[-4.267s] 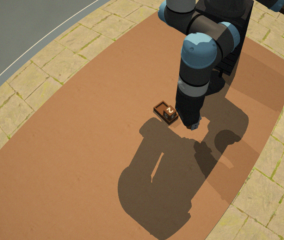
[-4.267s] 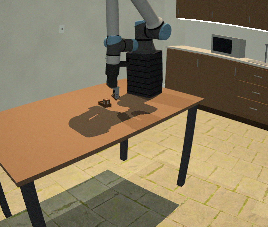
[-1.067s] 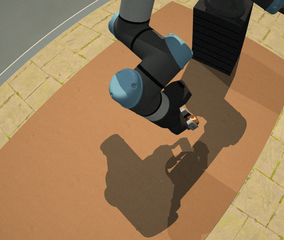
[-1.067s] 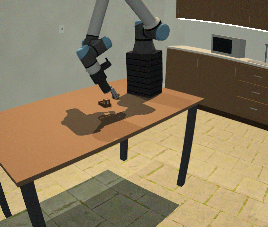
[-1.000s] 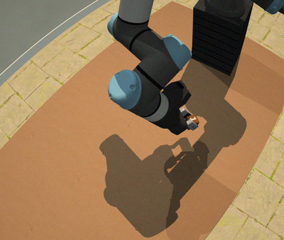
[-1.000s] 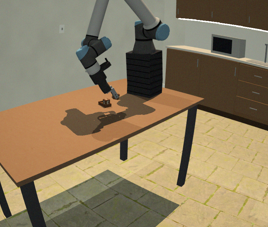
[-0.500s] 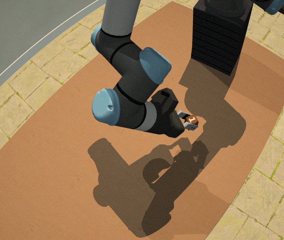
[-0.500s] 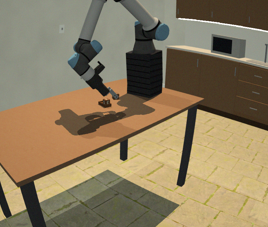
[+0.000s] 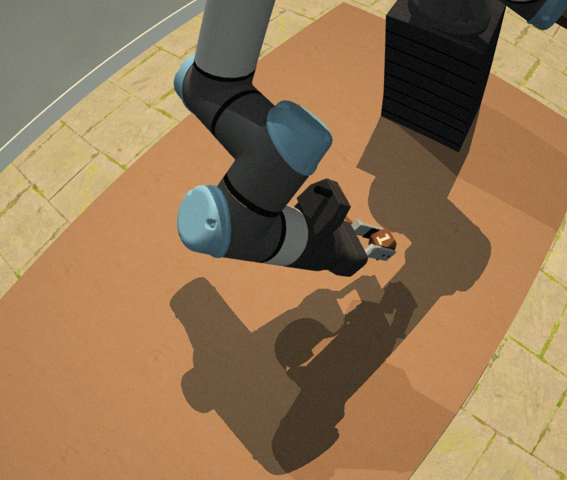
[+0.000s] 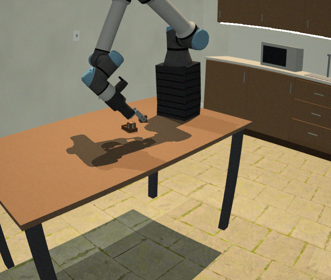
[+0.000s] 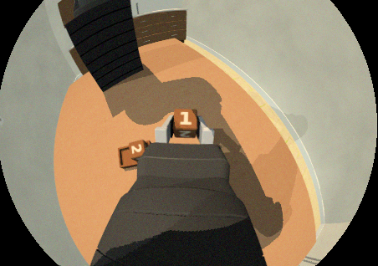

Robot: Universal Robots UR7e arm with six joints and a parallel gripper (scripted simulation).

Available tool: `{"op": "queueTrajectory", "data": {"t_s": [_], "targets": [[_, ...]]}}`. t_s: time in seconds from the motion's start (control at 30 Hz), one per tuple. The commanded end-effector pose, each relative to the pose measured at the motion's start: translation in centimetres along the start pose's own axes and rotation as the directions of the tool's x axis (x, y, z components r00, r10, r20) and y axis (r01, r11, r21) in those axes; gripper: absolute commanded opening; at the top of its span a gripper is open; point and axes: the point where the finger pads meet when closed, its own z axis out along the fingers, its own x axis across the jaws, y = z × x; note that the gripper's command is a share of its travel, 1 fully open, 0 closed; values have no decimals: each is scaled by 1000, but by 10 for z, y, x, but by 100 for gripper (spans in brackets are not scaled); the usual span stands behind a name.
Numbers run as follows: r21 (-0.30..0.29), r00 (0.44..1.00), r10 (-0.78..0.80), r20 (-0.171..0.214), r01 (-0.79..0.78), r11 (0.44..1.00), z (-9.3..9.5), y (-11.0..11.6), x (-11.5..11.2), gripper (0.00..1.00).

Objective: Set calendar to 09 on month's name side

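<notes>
My gripper [image 9: 383, 241] [image 10: 142, 117] [image 11: 185, 122] is shut on a brown calendar cube [image 9: 384, 238] [image 10: 143, 116] [image 11: 185, 120]. The cube shows a white 1 on its face toward the wrist camera. I hold it tilted, a little above the table [image 9: 93, 310] [image 10: 39, 168] [image 11: 84, 119]. The small dark tray [image 10: 125, 129] [image 11: 122, 157] lies flat on the table just beside the held cube. A second cube [image 10: 131, 124] [image 11: 135, 148] stands in the tray, with a 2 showing in the wrist view. In the top view my arm hides the tray.
The arm's black ribbed pedestal [image 9: 436, 72] [image 10: 178, 90] [image 11: 105, 46] stands on the table close behind the gripper. Kitchen cabinets with a microwave [image 10: 281, 56] stand off the table at the right. The table's far edge runs near a wall.
</notes>
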Motion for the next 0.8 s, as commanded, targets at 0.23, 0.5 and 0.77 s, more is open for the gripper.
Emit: {"op": "queueTrajectory", "data": {"t_s": [0.23,0.5,0.77], "targets": [[-1,1000,0,0,0,1000,0,0,0,60],[-1,1000,0,0,0,1000,1,2,0,60],[-1,1000,0,0,0,1000,6,7,0,60]]}}
